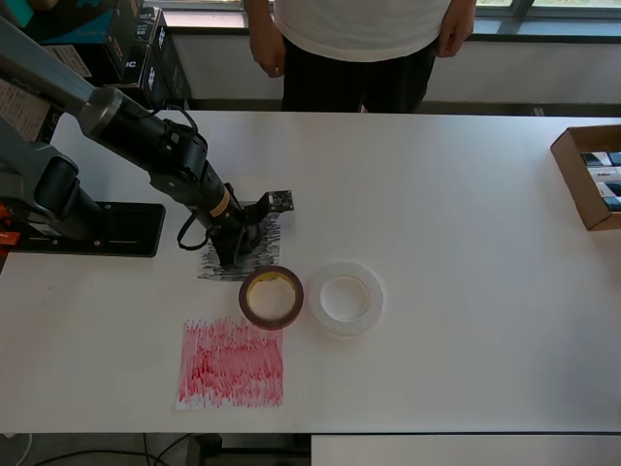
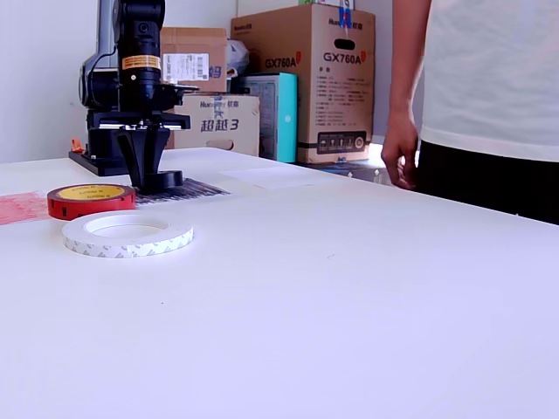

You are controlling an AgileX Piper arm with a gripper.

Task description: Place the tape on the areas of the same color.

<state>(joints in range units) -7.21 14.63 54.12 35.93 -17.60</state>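
My gripper (image 1: pixel 236 250) (image 2: pixel 150 171) points straight down over the black scribbled patch (image 1: pixel 264 254) (image 2: pixel 199 188). Its fingers stand close together on the small black tape roll (image 2: pixel 168 182), which rests on that patch; from overhead the roll is hidden under the gripper. The reddish-brown roll (image 1: pixel 271 296) (image 2: pixel 90 199) lies flat just in front of the black patch, beside the white translucent roll (image 1: pixel 345 297) (image 2: pixel 127 235). The red scribbled patch (image 1: pixel 231 362) (image 2: pixel 17 208) lies bare near the front edge. A pale white sheet (image 2: pixel 271 175) shows faintly behind the arm.
A person (image 1: pixel 361 44) (image 2: pixel 476 96) stands at the table's far edge. The arm's base plate (image 1: pixel 92 229) sits at the overhead view's left. An open cardboard box (image 1: pixel 594 175) is at the right edge. Cartons (image 2: pixel 301 83) are stacked behind the table.
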